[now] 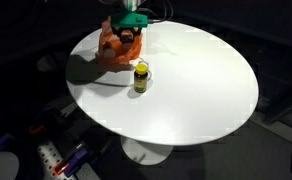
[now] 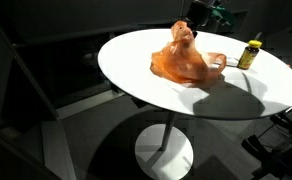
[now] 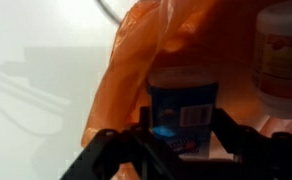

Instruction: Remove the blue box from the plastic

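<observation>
Nearest the wrist camera, along the bottom edge of the frame, the tool [image 3: 183, 142] showed as two dark fingers [image 3: 114, 152], one on each side of the blue box [image 3: 183, 112]. The jaws sat close against the box's sides. Whether they were pressing on it or only flanking it could not be told from the blurred picture.

Just beyond them, at lower centre, the blue box stood upright with its printed label facing the camera. The orange plastic bag [image 3: 151, 45] rose behind and around it, so the box looked to be sitting in the bag's mouth, not clear of it. A pale bottle [image 3: 281, 60] stood at the upper right of that view, inside the bag. The white counter [image 3: 36, 50] filled the left.

In both exterior views the box itself was hard to make out. The tool [image 1: 129, 30] hung over the bag [image 1: 119, 52] at the upper left of the counter [image 1: 206, 90], with another bottle [image 1: 141, 77] just beside the bag. From the opposite side the bag [image 2: 186, 62] peaked up toward the tool [image 2: 193, 20] at the top of the frame.

As a judgement, the reach was done, though whether the tool had closed on the box stayed open. The lift out and setting the box down apart from the bag remained.
</observation>
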Motion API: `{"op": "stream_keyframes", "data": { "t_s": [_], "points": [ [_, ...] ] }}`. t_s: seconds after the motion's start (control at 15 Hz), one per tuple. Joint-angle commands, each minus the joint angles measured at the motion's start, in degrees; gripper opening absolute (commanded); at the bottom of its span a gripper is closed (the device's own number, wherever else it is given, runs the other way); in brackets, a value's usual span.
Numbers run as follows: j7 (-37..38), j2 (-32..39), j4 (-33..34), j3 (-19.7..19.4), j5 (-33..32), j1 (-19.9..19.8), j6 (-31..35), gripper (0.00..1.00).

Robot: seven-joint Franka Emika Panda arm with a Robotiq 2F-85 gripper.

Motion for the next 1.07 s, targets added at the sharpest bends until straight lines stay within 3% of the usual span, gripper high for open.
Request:
{"op": "stream_keyframes", "data": {
  "t_s": [0.0, 0.6, 1.0],
  "points": [
    [1.8, -2.6, 1.5, 0.4, 0.9, -0.9, -6.3, 0.4],
    [7.6, -9.5, 0.8, -3.2, 0.5, 0.1, -23.3, 0.4],
    [13.8, -11.6, -0.2, -7.5, -0.7, -0.1, -20.4, 0.4]
  ]
}}
